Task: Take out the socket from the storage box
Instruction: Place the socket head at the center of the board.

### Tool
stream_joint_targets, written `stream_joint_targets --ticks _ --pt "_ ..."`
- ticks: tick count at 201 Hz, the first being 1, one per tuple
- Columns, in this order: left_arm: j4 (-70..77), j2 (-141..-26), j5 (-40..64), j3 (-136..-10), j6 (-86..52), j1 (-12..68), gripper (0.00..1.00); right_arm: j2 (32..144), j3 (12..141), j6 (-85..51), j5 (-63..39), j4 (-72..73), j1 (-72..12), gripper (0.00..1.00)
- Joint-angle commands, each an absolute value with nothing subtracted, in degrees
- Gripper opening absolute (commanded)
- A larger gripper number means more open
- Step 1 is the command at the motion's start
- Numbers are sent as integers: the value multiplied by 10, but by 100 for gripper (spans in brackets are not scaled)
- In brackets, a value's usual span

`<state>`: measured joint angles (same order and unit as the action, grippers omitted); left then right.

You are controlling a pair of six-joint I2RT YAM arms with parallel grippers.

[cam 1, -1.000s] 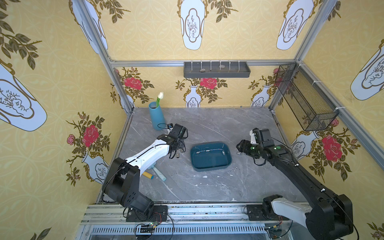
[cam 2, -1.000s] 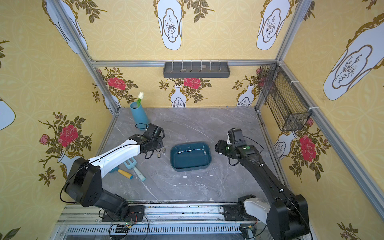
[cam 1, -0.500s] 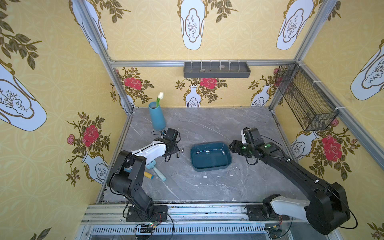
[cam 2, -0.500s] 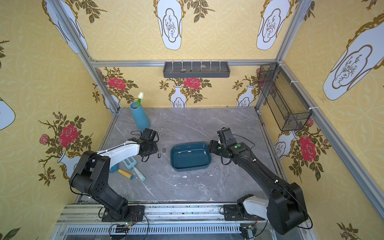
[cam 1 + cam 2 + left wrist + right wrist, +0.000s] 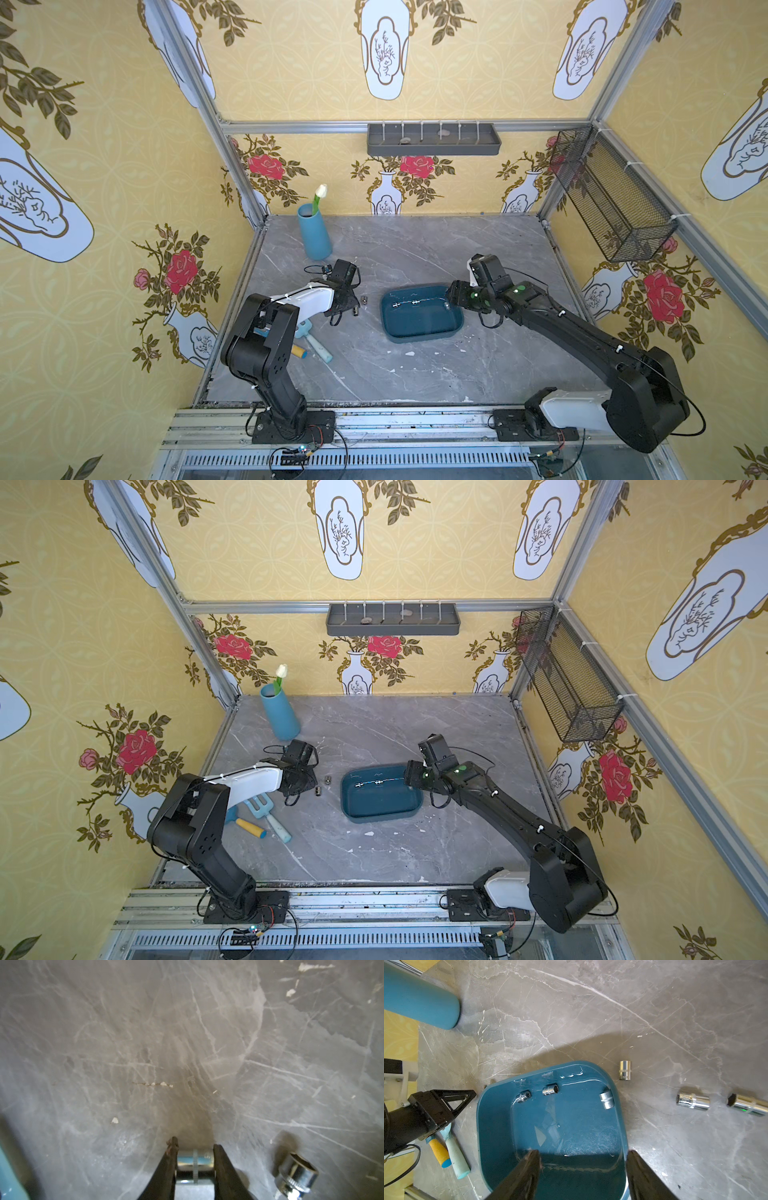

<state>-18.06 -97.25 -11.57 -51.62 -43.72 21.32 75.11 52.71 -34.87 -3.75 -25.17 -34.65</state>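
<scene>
Only in the left wrist view is the left gripper (image 5: pixel 195 1146) seen clamped on a chrome socket (image 5: pixel 195 1164), outside the storage box (image 5: pixel 419 322). Three loose sockets (image 5: pixel 693 1101) beside the box are shown by the right wrist view alone. Since a second ago the right gripper (image 5: pixel 583 1152), fingers apart, has been brought over the box's rim. The box, shallow and teal, is set mid-table (image 5: pixel 415 249) and holds three further sockets (image 5: pixel 550 1089).

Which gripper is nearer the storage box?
Right. The right gripper hangs open over the storage box; the left gripper is off to its side, shut on a socket.
</scene>
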Motion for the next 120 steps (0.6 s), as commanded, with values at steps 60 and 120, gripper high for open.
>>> stream_joint_targets --ticks 60,120 --pt "-183 -975 -113 -508 -439 212 40 765 530 -358 -19 -230 -362 70" --pt "-206 -936 -120 -514 -432 212 49 802 538 -359 -19 -204 -382 70"
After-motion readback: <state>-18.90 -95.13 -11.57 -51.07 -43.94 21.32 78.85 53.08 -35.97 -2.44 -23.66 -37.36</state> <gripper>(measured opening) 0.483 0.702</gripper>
